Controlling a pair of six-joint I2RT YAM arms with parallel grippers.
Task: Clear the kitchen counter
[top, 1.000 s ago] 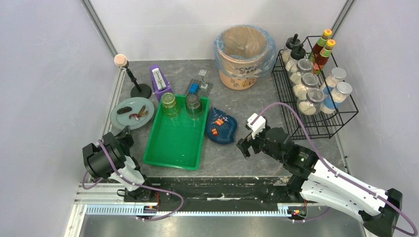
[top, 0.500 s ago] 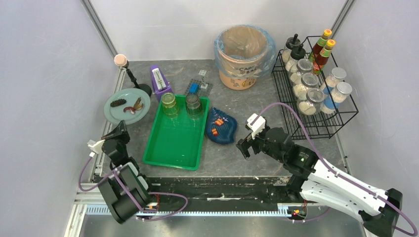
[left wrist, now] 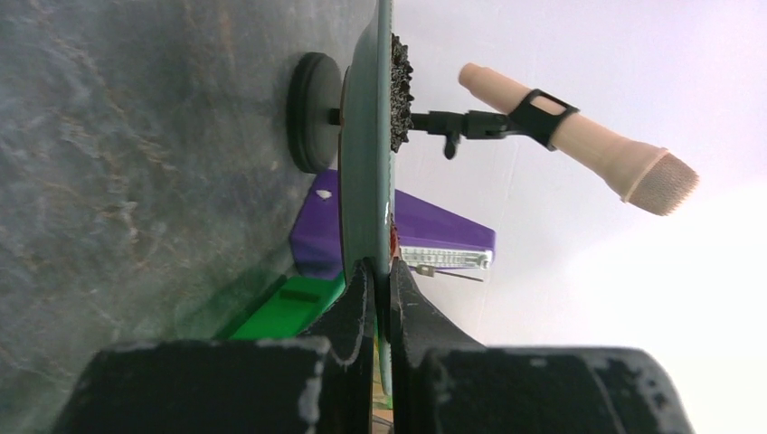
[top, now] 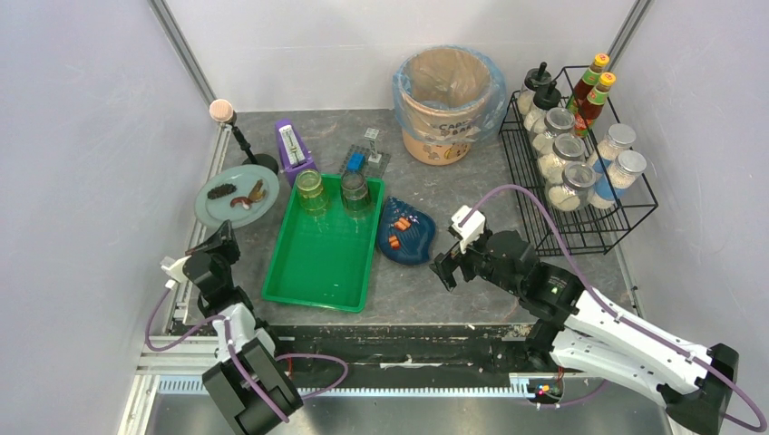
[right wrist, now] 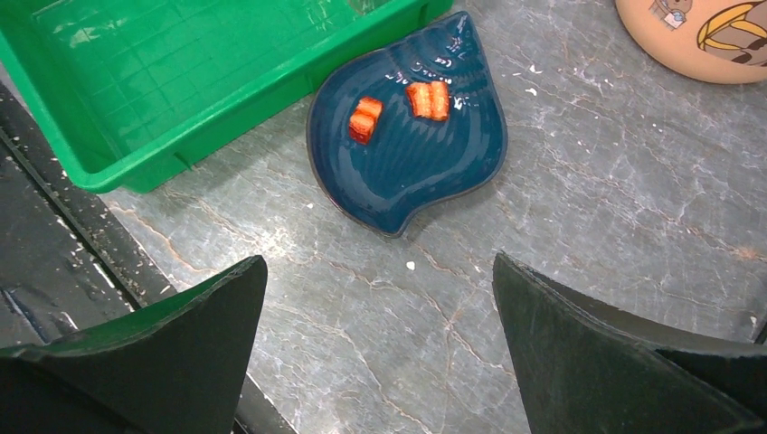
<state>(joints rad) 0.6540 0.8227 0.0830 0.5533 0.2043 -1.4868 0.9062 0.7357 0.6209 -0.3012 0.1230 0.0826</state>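
Pale green glaze is what my left gripper (left wrist: 380,271) has hold of: the near rim of the round plate (left wrist: 366,181), and by my reckoning the job is barely begun. The green tray (top: 322,263) carries only two glass jars (top: 310,190) at its far end. The scraps are not yet in the lined bin (top: 447,104) at the back. Both dishes with food on them remain to be dealt with.

My left fingers (left wrist: 357,298) are nearly together, with just the thickness of that rim between them. In the wrist view the plate runs edge-on away from me, a dark crumbly lump (left wrist: 401,81) on its face. It is raised off the kitchen counter (top: 435,290). Beyond it stand the microphone (left wrist: 579,149) on its round base and a purple block (left wrist: 425,237).

My right gripper (right wrist: 375,298) is spread wide and holds nothing, hanging above bare grey stone. Just ahead of it lies the blue shell-shaped dish (right wrist: 407,163), flat on the counter, with two orange pieces (right wrist: 366,119) on it. The dish sits close beside the tray's corner, though I cannot tell if they touch.

The counter itself fills the middle of the overhead view, between the rails. Farther right, the black wire rack (top: 580,227) holds its bottles and jars, well apart from both my grippers.
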